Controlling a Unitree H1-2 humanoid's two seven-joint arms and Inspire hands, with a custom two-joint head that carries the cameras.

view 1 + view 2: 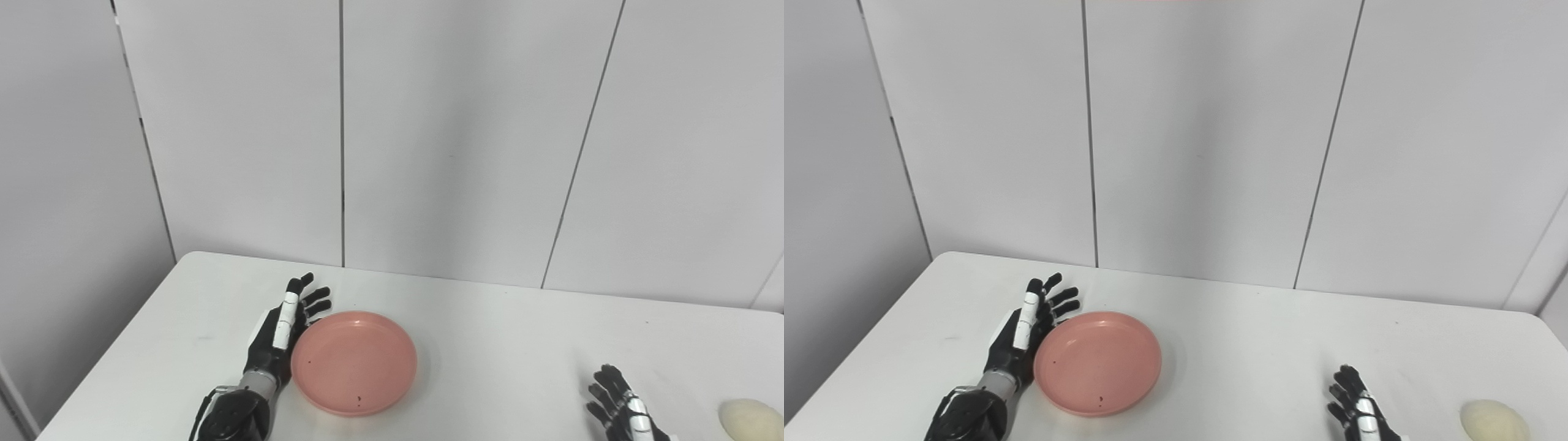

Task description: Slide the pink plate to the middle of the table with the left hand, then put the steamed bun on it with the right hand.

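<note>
The pink plate (354, 362) lies flat on the white table (490, 331), left of the middle. My left hand (283, 334) is open, fingers straight, its edge against the plate's left rim; it also shows in the right eye view (1024, 334). The pale steamed bun (751, 419) sits near the table's front right corner, seen too in the right eye view (1493, 421). My right hand (618, 407) is open and empty at the bottom edge, a short way left of the bun, partly cut off by the frame.
Grey wall panels (453, 135) stand right behind the table's far edge. The table's left edge runs diagonally just left of my left arm. Bare tabletop lies between the plate and my right hand.
</note>
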